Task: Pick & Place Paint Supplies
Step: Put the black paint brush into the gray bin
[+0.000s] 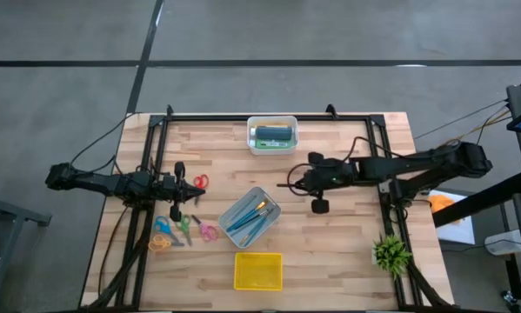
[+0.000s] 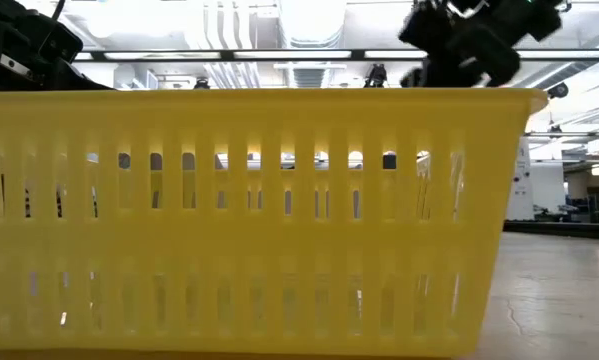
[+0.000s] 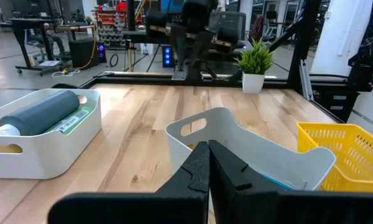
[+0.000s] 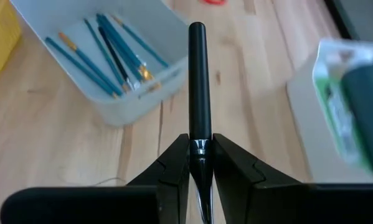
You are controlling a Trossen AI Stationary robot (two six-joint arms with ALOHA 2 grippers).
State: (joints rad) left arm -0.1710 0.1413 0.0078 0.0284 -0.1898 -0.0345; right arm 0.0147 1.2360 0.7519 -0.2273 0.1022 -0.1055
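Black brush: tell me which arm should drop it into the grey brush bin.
Right. The right gripper is shut on the black brush, just beside the grey bin that holds other brushes. The left gripper is shut, empty, on the bin's far side.

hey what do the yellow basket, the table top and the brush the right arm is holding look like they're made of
Yellow basket: likely molded plastic, since light shines through its slotted walls. Table top: pale wood, with visible plank seams and grain, matte. Brush in the right pincer: smooth glossy black handle, lacquered wood or plastic, can't tell which, with a shiny, probably metal, band.
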